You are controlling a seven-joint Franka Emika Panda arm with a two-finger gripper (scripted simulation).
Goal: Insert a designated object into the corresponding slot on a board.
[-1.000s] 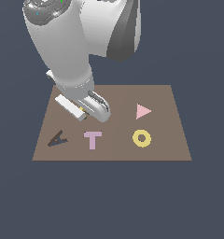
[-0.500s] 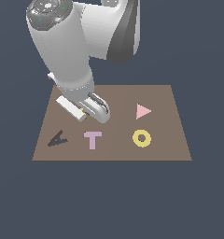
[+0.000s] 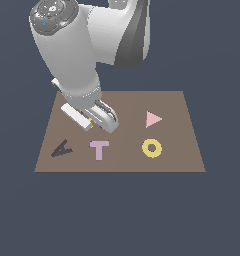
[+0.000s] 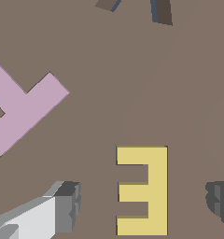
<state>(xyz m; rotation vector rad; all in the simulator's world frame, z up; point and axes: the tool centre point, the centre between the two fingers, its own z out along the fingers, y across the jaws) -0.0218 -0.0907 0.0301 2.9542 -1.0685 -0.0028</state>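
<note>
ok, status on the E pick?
Tool open, fingers either side of yellow E, not touching. E flat on board, ungrasped. Pink T nearby, not in the way.

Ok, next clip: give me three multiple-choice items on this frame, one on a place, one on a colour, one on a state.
1. Where does the yellow E sit?
A. between the open fingers
B. on the pink T
C. off the board

2. What colour is the O ring?
A. pink
B. yellow
C. grey

3. How is the gripper?
A. shut on the E
B. open, touching nothing
C. out of view

Answers: 1 A, a finger shows on each side of the E in the wrist view; 2 B, it shows yellow; 3 B, gaps separate both fingers from the E.
</note>
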